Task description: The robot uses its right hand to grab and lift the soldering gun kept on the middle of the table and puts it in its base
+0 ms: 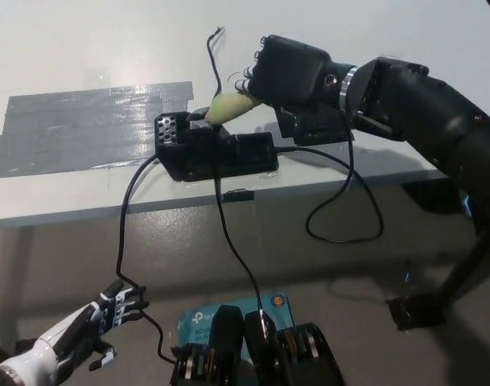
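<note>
**Right hand clamped on gun at the base**

Right hand (286, 71) – black, reaching in from the table's right side – has its fingers wrapped around the pale yellow-green handle of the gun (228, 107). Gun is tilted, tip end pointing down-left into the top of the base (216, 153), handle end up in the hand. The tip itself is hidden where it meets the base, so cannot tell whether it is fully seated.

Base is a black block near the table's front edge, about mid-table; a perforated square plate sits at its left end. Just beside its right end, under the hand, stands another black box (313, 126).

Table (84, 48) is white. A wide patch of grey tape (84, 129) covers the surface left of the base, reaching toward the left edge.

Thin black cables (228, 233) run from the base over the front edge and hang down to the floor – one loops on the right below the box. Another thin wire sticks up behind the gun toward the far side of the table.

On the floor below the front edge lies a teal carton (198, 320).

Left hand (108, 318) – white – rests low at lower left, off the table, fingers spread, holding nothing.
</note>
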